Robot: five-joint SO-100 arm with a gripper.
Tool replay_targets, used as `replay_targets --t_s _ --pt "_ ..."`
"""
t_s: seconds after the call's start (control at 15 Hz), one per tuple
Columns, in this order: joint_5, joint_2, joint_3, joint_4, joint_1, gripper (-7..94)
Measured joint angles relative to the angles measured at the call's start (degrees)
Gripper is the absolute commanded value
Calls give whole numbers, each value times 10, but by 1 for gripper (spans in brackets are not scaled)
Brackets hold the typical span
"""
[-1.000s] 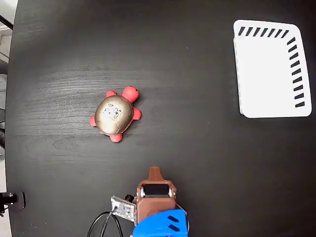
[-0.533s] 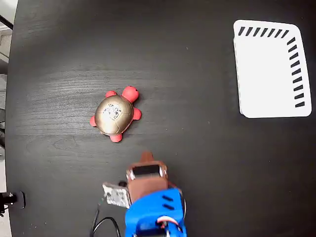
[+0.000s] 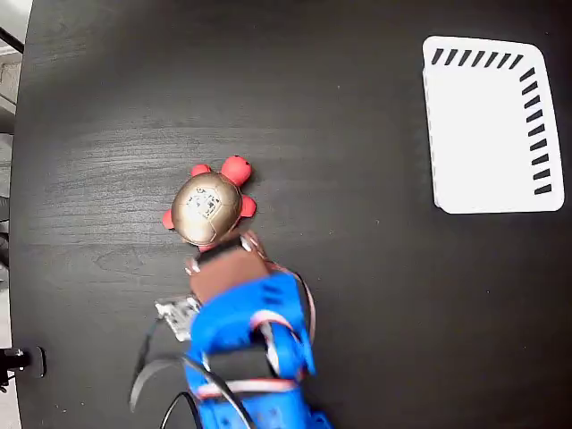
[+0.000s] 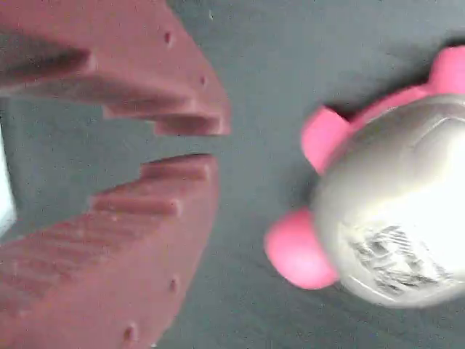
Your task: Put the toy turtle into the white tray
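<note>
Fixed view: toy turtle (image 3: 210, 208) sits left of centre on the table (image 3: 357, 295), white tray (image 3: 490, 125) way off at 2 o'clock, gripper (image 3: 243, 241) right beside the turtle at 5 o'clock.

Glossy metallic-looking shell on the toy turtle (image 3: 208, 207), smooth white plastic tray (image 3: 487, 134), matt wood-grain black table (image 3: 357, 295).

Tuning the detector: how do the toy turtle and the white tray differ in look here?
The toy turtle is small, rounded and domed, with a shiny gold shell and red-pink head and feet; the white tray is much larger, flat and rectangular, plain white with dark slanted slots along two edges. The turtle lies beside the gripper; the tray sits far off. Both rest on the black table.
</note>
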Motion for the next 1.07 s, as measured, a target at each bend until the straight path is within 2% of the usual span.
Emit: replay_targets --t_s 0.13,0.27,0.4,0.47,0.53,0.8,1.07 --pt "-35 -69 -49 33 -17 19" --pt "-76 -126 -103 56 -20 36" --pt "-114 -185 -159 84 -20 46" --pt "-137 -211 -189 92 -17 47" --pt "-156 -229 -205 95 -14 54" --pt "-237 -302 -241 94 -4 55" --pt "-249 -364 -250 85 -9 55"
